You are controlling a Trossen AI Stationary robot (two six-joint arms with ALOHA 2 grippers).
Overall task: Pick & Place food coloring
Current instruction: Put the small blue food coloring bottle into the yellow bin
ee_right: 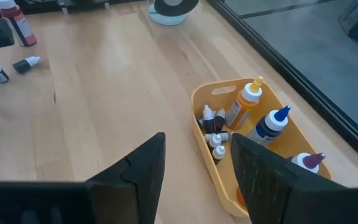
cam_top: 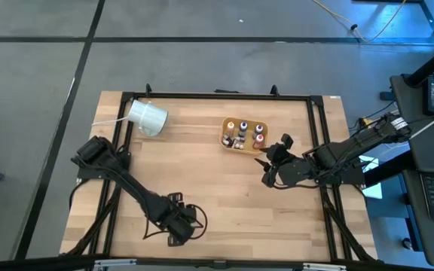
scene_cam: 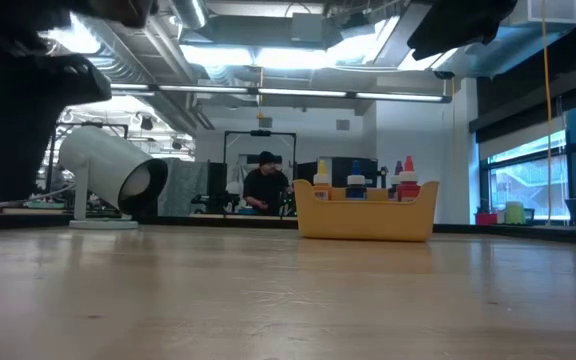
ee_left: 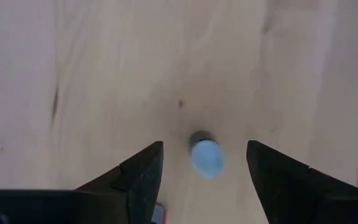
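Wood table fills foreground. Yellow tray right of centre, far across table; bottles stand in it, red, blue, yellow tops above rim. White cylinder sits tilted on a stand at left, dark open end toward tray. Person in room behind. Dark arm parts at top corners, blurred.

Bottles in tray; cylinder left.

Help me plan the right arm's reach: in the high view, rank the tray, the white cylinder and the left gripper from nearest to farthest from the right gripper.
From the right gripper:
1. Tray, just beside it, toward the far edge.
2. Left gripper, near edge, open.
3. White cylinder, far left corner.
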